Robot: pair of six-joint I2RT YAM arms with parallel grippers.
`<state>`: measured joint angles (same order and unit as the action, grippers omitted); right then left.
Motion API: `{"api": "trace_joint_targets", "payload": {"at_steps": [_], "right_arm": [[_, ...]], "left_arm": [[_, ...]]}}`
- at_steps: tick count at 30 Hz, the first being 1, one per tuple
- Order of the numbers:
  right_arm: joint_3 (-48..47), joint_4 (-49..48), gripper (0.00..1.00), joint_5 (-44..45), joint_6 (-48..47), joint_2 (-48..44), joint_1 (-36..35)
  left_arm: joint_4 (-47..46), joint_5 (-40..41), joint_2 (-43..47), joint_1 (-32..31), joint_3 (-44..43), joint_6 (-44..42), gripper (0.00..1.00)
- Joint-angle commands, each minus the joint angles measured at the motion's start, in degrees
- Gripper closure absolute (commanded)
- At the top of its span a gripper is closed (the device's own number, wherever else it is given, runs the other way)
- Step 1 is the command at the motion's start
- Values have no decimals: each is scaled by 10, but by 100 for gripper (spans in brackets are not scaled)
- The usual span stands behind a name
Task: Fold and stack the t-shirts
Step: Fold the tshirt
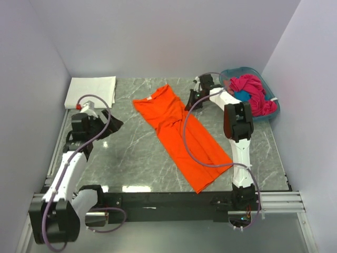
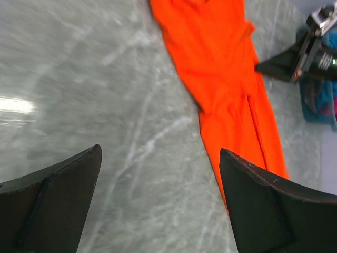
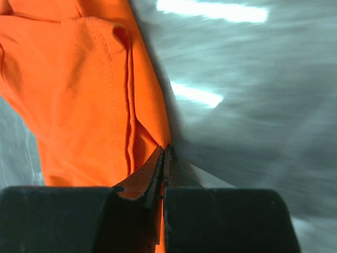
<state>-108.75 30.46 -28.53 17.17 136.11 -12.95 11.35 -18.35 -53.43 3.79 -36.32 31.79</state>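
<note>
Right hand [image 3: 166,152]: black fingers fill the bottom of its own wrist view, jaws pressed together with a thin edge of the orange t-shirt [image 3: 79,95] pinched at the tips. A sliver of orange shows down the slit between the fingers. Only this view gives the pinch, plus a stitched hem and a folded-over layer of cloth beside the tips.

Left hand [image 2: 160,153]: two dark fingers at the bottom corners of its wrist view, spread wide, with mostly bare marble between them. It hangs over the worktop [image 1: 131,158], apart from the shirt. This view alone shows the right hand side-on at the shirt's far edge, with a bit of teal basket behind it.

Orange t-shirt, overhead view: a long narrow strip lying diagonally from far centre to the near right of the worktop, collar end farthest. The right arm's lilac cable [image 1: 185,138] loops across it.

White t-shirt [image 1: 90,90]: folded flat, far left corner; seen overhead only.

Teal basket [image 1: 275,108]: far right corner, holding a crumpled magenta t-shirt [image 1: 255,94] with a blue t-shirt [image 1: 242,96] showing against it.

Worktop: grey marble pattern with pale veins, glossy, carrying bright light reflections. A black rail [image 1: 168,199] and silver framing run along the near edge, by the arm bases.

Room: plain pale lilac walls on three sides
</note>
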Motion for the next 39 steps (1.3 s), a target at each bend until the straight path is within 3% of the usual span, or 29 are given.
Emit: {"api": "trace_joint_targets", "payload": {"at_steps": [1, 4, 5, 8, 11, 12, 14, 18, 22, 25, 29, 33, 39], "right_arm": [[-19, -22, 100, 31, 22, -25, 27], [-39, -4, 92, 17, 1, -18, 41], [-52, 5, 76, -6, -11, -16, 42], [-27, 14, 45, -33, -70, -52, 46], [22, 34, 32, -47, -164, -123, 46], [39, 41, 30, -49, -189, -146, 46], [111, 37, 27, -64, -239, -226, 48], [244, -4, 22, -73, -289, -380, 48], [319, -19, 22, -84, -301, -500, 52], [353, -15, 22, -103, -295, -536, 53], [390, -18, 22, -128, -282, -563, 55], [409, -27, 22, -142, -273, -582, 56], [416, -13, 22, -157, -284, -575, 56]], "left_arm": [[-87, -27, -58, -49, -9, 66, 1], [-128, -10, -158, -92, -52, 99, 3], [-134, 3, -189, -106, -85, 116, 5], [-153, 22, -314, -124, -153, 158, 14], [-160, 19, -437, -137, -227, 193, 24], [-161, 19, -463, -141, -246, 200, 31], [-143, 29, -539, -152, -311, 208, 36], [-84, 72, -651, -168, -414, 204, 37], [-23, 83, -722, -170, -503, 194, 48], [1, 89, -758, -170, -559, 180, 56], [45, 109, -790, -168, -615, 162, 77], [87, 144, -808, -158, -658, 136, 82], [110, 117, -850, -131, -737, 103, 88]]}}
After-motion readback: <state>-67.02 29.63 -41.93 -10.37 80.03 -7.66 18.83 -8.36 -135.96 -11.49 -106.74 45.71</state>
